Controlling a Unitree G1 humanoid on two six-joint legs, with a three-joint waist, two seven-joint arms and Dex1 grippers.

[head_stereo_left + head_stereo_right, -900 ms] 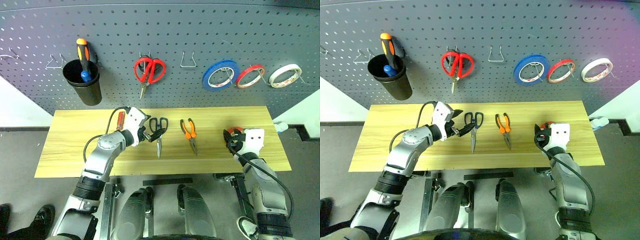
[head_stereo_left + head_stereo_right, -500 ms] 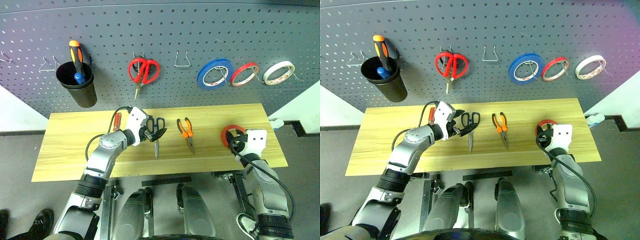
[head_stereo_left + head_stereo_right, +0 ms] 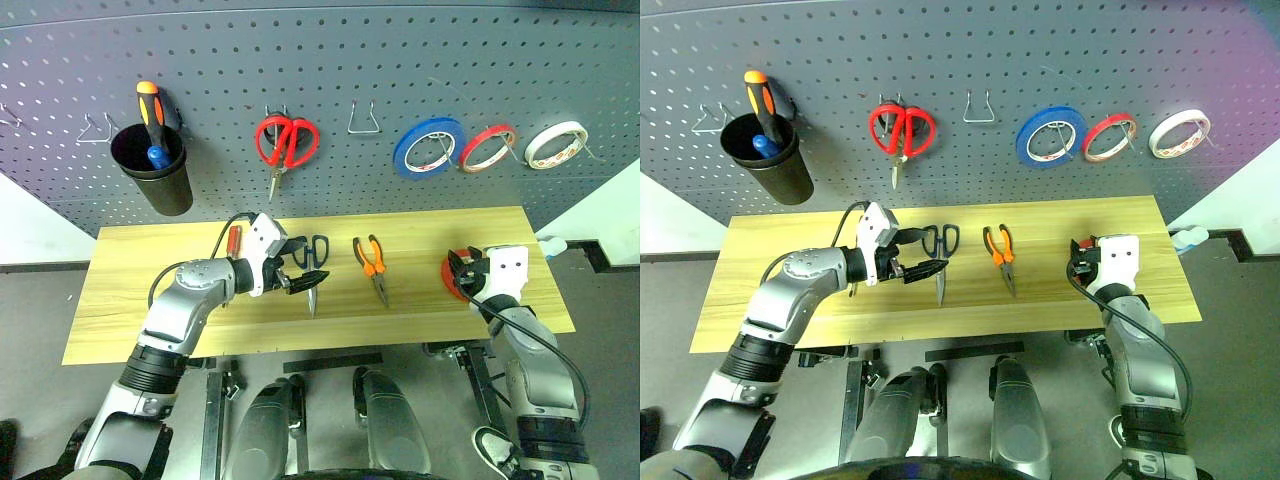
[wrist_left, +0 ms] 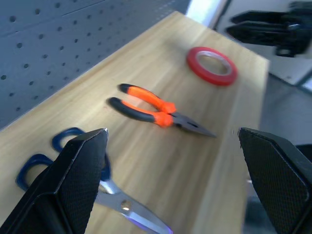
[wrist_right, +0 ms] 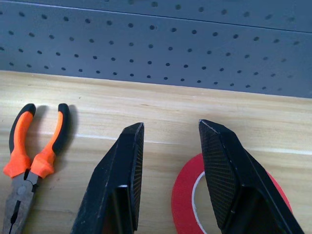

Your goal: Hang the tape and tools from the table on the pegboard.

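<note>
Your left gripper [image 3: 303,281] stood wide open over the bench [image 3: 120,300], jaws spread above the blades of the dark-handled scissors [image 3: 314,262], holding nothing. Your right gripper [image 5: 168,161] was partly open, empty, fingers poised over the far edge of the red tape [image 5: 195,204], which lay flat on the bench at the right end.

Where things lay: scissors near bench centre, handles toward the pegboard [image 3: 330,60]; pliers [image 3: 374,265] just beside them to the right, apart; red-handled screwdriver [image 3: 234,243] behind your left forearm, mostly hidden. All four task items were on the bench, none hung. A bare wire hook [image 3: 362,118] stood free on the pegboard above the pliers.

Handling, as a judgement: the tape looked light, stiff and thin, lying flat, so one finger would probably have to go inside the core and one outside the rim. The scissors looked rigid, heavier at the blades; a hold near the pivot or handle loops would likely leave the loops free for a hook. The smooth blades could slip.

Views: the left wrist view showed how far the left fingers [image 4: 73,190] stood apart, with scissors, pliers and tape in a line beyond. The right wrist view showed the fingers over the tape's rim. The head views gave the pegboard's hooks.
</note>
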